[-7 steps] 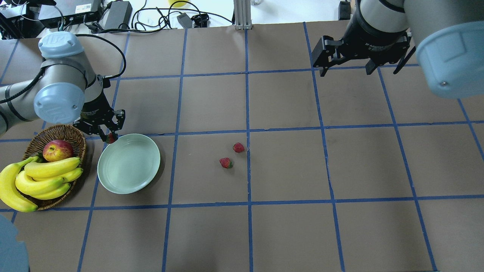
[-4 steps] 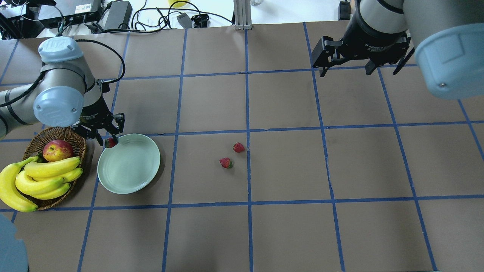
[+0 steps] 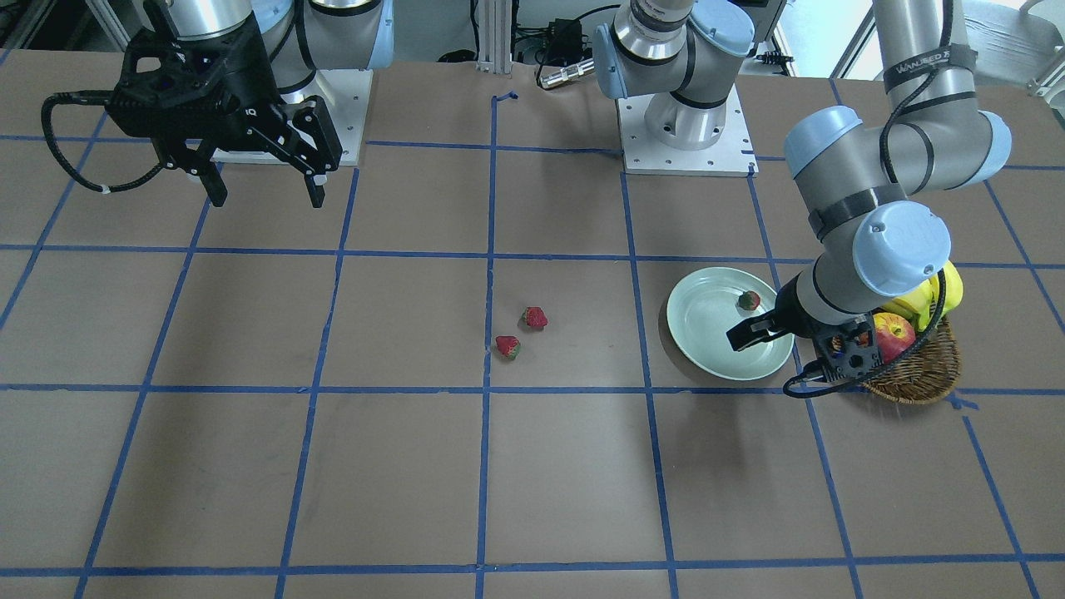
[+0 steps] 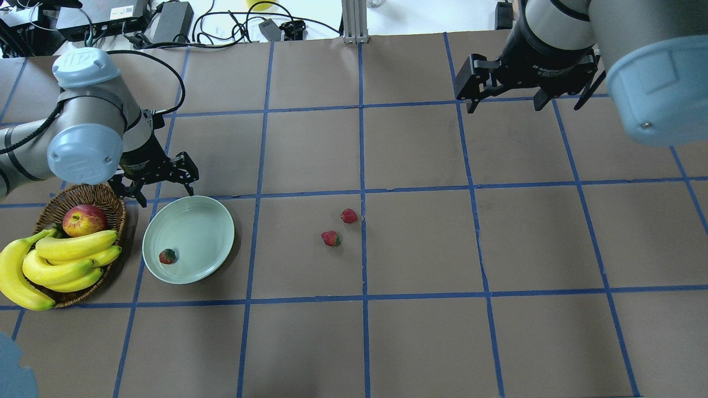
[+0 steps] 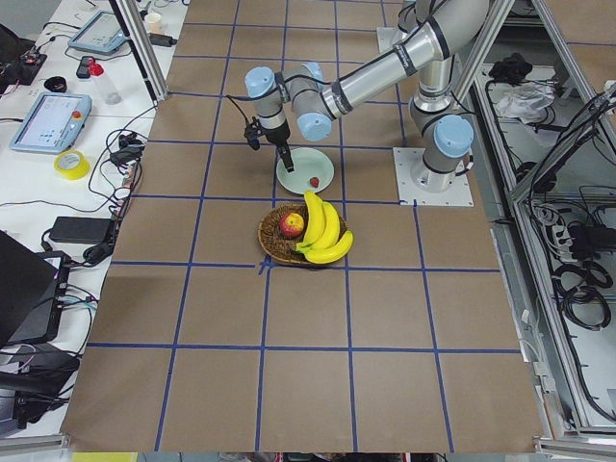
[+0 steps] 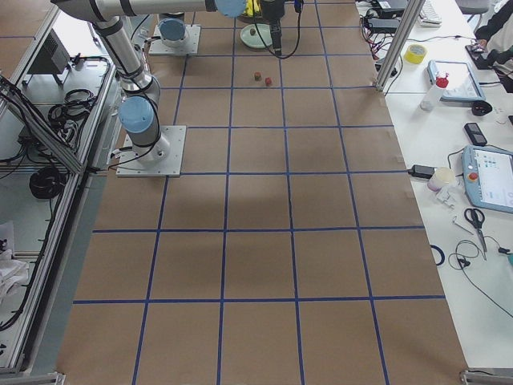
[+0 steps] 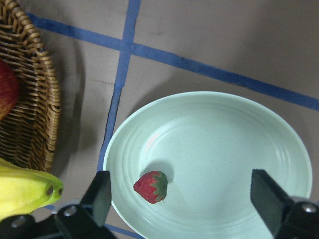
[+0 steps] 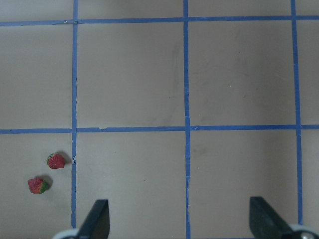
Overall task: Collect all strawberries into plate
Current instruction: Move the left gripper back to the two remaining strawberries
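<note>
One strawberry [image 4: 167,256] is in the plate [image 4: 204,232], left gripper [image 4: 167,197] hanging wide apart over its rim. Two more strawberries [image 4: 331,238] lie in the middle of the tabletop [image 4: 420,331], right gripper [image 3: 267,200] apart too.

Bright, even overhead light; soft shadows, sharp focus.

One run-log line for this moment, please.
left gripper open at rim of round pale mint-green plate | one small red strawberry in plate | two red strawberries on brown table | right gripper open, empty

"UR" logo on a blue joint cap [image 4: 84,58], white lettering, roughly "WANLEED", on a black strap [image 3: 923,60]
</note>
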